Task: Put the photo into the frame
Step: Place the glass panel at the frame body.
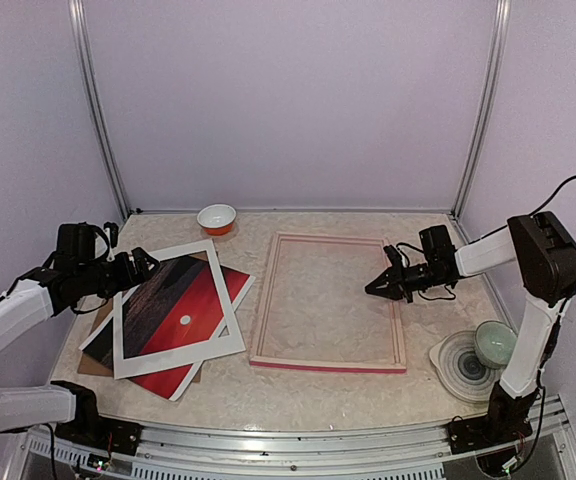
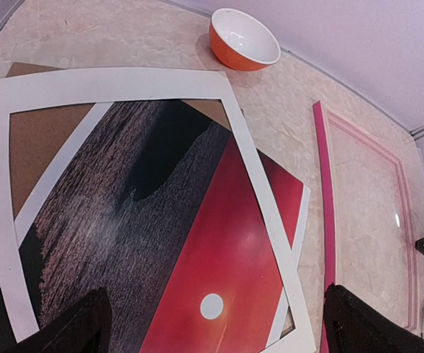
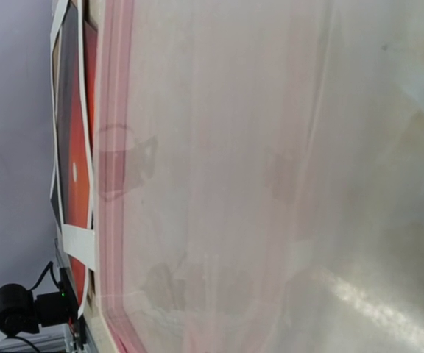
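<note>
**Left jaws.** My left gripper [image 1: 140,266] stands spread wide and grips nothing. It hangs above the far left corner of the mat [image 1: 178,361]. In the left wrist view both fingers [image 2: 76,327] show at the bottom edge, well apart, with the stack lying between them and below.

**Right jaws.** My right gripper [image 1: 376,288] is pressed together with nothing in it. Its tip points left over the right rail of the frame [image 1: 328,365]. I cannot tell whether it touches the rail. The right wrist view looks across the frame's opening to its left rail, and my own fingers cannot be made out there.

**Photo.** The photo [image 1: 193,300] lies flat on the table [image 1: 308,395], left of the frame and outside it. It is turned at an angle. The white mat lies on top of it, skewed, so the red sky and white sun show through the opening and one red corner sticks out past the mat's near edge. A brown board [image 2: 43,140] lies under both. The photo's right corner comes near the frame's left rail [image 2: 327,220] but stays apart from it.

**Frame.** It lies flat at the table's middle, pink edge toward me, and the tabletop shows through its opening.

**Other items.** An orange bowl [image 1: 217,218] stands at the far edge, beyond the stack. At the right, a green bowl [image 1: 495,343] sits on the rim of a ringed plate [image 1: 458,360].
</note>
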